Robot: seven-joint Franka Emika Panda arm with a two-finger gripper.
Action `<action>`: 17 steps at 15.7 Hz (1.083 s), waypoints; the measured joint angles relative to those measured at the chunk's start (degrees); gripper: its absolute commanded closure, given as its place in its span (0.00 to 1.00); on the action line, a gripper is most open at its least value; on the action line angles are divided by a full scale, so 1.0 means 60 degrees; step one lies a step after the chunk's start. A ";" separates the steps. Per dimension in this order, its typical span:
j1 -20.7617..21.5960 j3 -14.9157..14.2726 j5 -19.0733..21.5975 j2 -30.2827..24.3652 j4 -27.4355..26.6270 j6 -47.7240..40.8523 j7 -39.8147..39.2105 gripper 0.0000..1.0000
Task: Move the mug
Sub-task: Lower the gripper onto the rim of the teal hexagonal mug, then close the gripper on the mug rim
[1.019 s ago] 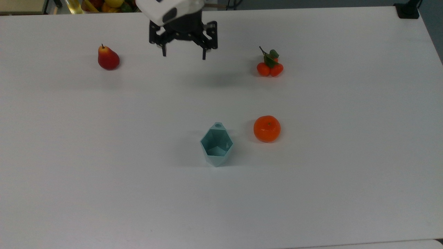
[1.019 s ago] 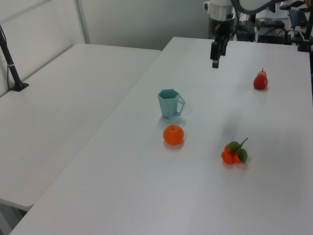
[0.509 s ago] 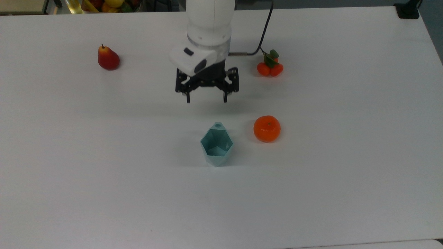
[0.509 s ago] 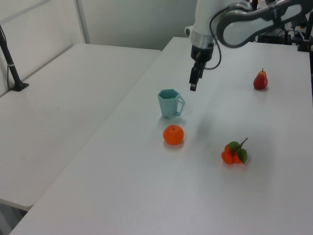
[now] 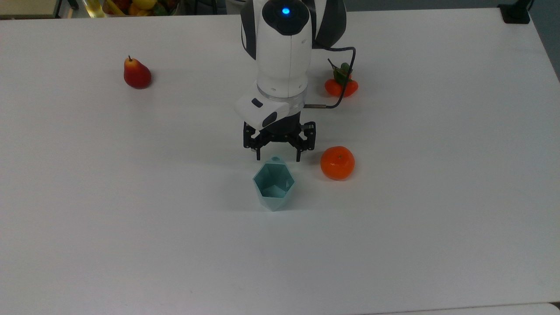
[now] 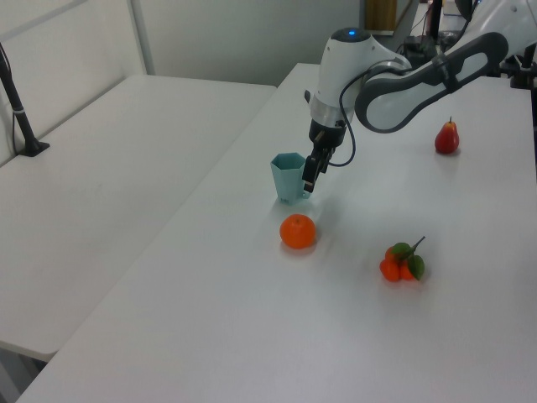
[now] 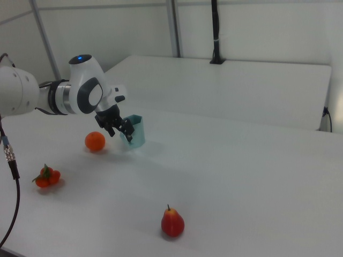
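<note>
The pale teal faceted mug stands upright on the white table, its small handle pointing toward the arm. My gripper is open and points down just behind the mug. In the top view one fingertip shows on each side of the handle, with nothing held. In the left view the gripper overlaps the handle side of the mug. In the right view the gripper is right beside the mug.
An orange lies close to the mug on the top view's right. A small cluster of orange fruits with leaves sits behind it, partly behind the arm's cable. A red pear stands far at the top view's left.
The arm has come from the table's far edge toward the mug and lowered. The open gripper now sits at the mug's handle. The mug and the fruit have not moved.
</note>
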 measured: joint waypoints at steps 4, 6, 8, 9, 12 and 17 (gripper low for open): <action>0.0000 0.0000 0.0000 0.0131 0.0013 0.0266 0.0226 0.65; 0.0000 -0.0001 0.0000 0.0148 0.0013 0.0266 0.0268 0.77; 0.0000 -0.0002 0.0000 0.0155 0.0016 0.0267 0.0300 0.86; -0.0002 -0.0008 -0.0002 0.0154 0.0024 0.0273 0.0322 0.89; -0.0034 -0.0019 -0.0002 0.0156 0.0035 0.0273 0.0332 0.91; -0.0230 -0.0081 -0.0002 -0.0179 0.0042 0.0119 0.0338 0.91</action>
